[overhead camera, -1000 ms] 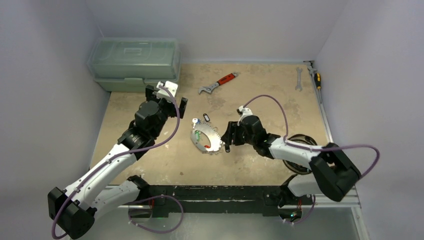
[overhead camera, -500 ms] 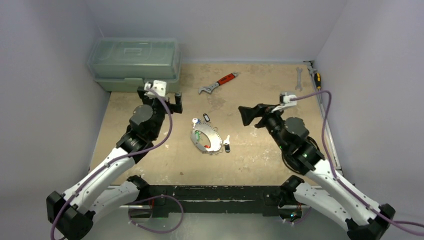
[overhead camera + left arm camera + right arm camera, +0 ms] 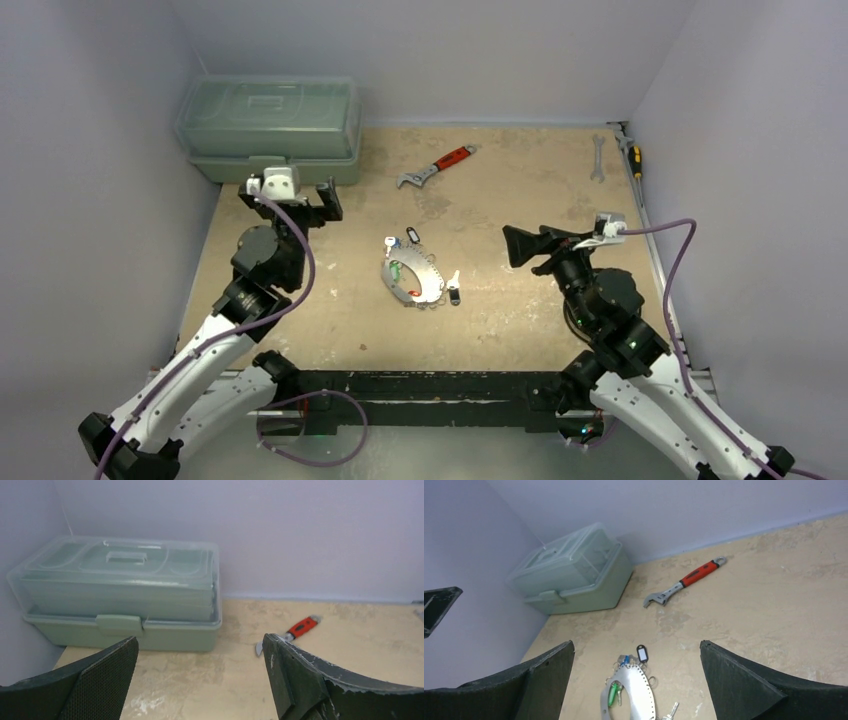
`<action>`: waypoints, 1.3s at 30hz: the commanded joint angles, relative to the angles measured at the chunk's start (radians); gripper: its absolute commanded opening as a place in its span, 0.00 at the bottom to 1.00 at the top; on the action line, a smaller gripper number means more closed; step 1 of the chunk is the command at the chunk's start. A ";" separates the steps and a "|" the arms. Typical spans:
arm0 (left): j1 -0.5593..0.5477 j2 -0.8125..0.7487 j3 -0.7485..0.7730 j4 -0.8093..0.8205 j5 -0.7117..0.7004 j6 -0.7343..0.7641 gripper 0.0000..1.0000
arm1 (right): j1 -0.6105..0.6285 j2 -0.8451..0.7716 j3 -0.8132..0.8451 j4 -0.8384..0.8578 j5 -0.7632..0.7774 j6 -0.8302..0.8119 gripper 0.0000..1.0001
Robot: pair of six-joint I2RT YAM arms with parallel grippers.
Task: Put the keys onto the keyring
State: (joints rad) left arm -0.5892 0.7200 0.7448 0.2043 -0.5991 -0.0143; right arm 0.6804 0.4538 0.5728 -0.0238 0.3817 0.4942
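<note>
Plainly, neither arm holds anything. The left end effector (image 3: pixel 290 200) and the right end effector (image 3: pixel 522 248) both hover above the bench (image 3: pixel 300 300) with their jaws spread wide, well apart from the work. The keyring (image 3: pixel 428 272) lies flat mid-bench with tagged keys (image 3: pixel 400 240) bunched at its far end. A black-tagged key (image 3: pixel 454 295) lies just beside its right edge, apparently unthreaded.

That key looks like the next job. It is best pinched by its tag, low and square, while the other arm steadies the ring so the thin loop cannot skate away.

The right wrist view looks down on the ring and keys. The left wrist view misses them and shows only the green toolbox (image 3: pixel 120 600) and the red-handled wrench (image 3: pixel 300 627). Only the overhead view catches the spanner (image 3: pixel 597 158) at the far right.
</note>
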 commanded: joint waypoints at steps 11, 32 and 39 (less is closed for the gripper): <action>0.005 0.032 0.036 -0.043 0.016 0.008 0.93 | 0.001 -0.032 -0.031 -0.057 -0.032 0.061 0.99; 0.006 0.085 0.046 -0.048 0.060 0.002 0.91 | 0.001 -0.059 -0.065 -0.036 -0.074 0.029 0.99; 0.005 0.091 0.048 -0.048 0.062 0.003 0.91 | 0.002 -0.039 -0.066 -0.024 -0.097 0.013 0.99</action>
State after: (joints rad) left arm -0.5892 0.8097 0.7502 0.1390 -0.5495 -0.0143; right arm 0.6804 0.4057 0.5098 -0.0959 0.3149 0.5308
